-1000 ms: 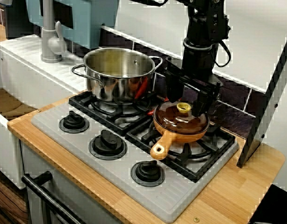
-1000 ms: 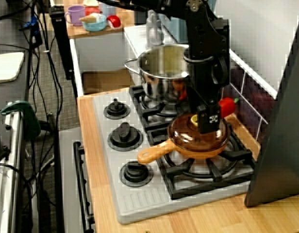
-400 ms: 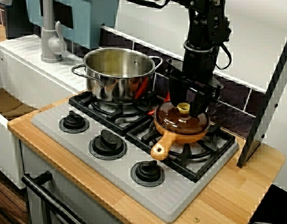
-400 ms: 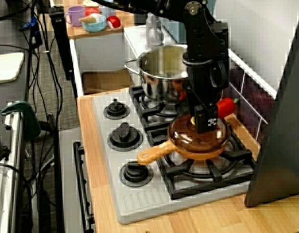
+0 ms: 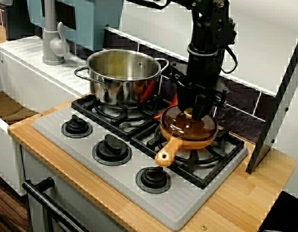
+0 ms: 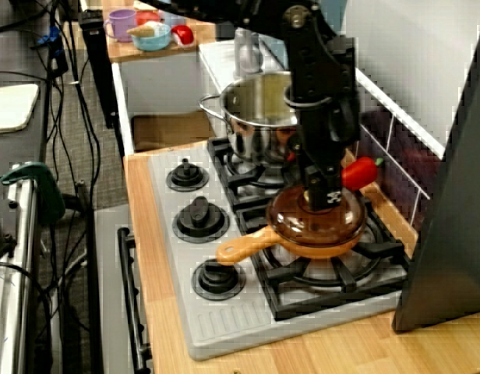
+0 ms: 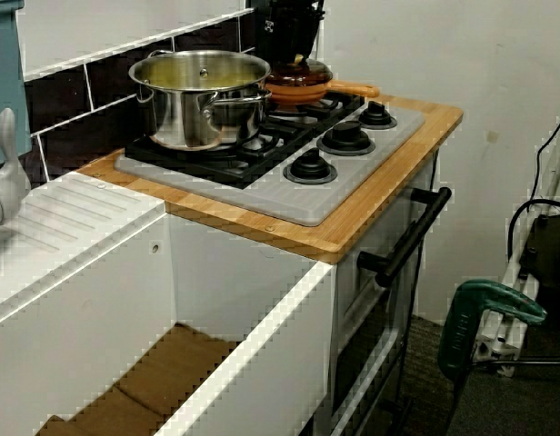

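The claw [image 5: 190,109] stands upright over the orange pan [image 5: 166,152] on the stove [image 5: 115,186], its fingers set close on either side of the yellow knob [image 5: 188,113] of the brown lid [image 5: 187,128]. Whether they actually pinch the knob cannot be told. A steel pot [image 5: 121,79] stands just beside the pan.

Light is even and diffuse in all three views, moderately bright, its source out of frame. Shadows are soft and shallow. The steel pot [image 5: 122,79] carries bright reflections; the glass lid [image 5: 187,126] shows a mild sheen. My claw [image 5: 196,107] reads as a black mass, finger detail lost. Outlines against the white wall [image 5: 154,24] break into jagged blocks. The view from the sink side darkens toward the floor [image 7: 498,404]. Resolution is coarse throughout.
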Motion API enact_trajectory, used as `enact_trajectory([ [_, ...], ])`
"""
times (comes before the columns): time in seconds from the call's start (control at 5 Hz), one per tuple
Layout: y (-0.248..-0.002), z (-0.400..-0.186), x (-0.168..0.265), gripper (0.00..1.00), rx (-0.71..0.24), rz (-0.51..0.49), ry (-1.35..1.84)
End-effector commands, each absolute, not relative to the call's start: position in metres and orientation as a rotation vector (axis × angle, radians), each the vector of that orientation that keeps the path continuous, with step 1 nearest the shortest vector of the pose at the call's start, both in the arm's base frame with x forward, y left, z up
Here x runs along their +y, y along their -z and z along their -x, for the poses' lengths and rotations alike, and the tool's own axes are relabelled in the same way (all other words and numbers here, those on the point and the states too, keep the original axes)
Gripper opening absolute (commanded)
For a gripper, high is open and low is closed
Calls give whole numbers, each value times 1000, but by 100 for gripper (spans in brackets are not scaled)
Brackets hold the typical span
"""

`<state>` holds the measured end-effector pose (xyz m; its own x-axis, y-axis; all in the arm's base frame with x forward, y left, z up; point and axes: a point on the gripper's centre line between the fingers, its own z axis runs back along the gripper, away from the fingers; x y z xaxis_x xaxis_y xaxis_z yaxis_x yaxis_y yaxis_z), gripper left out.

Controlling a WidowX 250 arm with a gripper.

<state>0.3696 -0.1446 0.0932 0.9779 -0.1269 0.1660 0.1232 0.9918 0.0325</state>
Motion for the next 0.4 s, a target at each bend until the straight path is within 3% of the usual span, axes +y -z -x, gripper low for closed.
enact_trajectory([
  [0.0,-128,-370,-145,0,-194,22,113],
  [0.2,-148,-377,-144,0,-186,54,85],
])
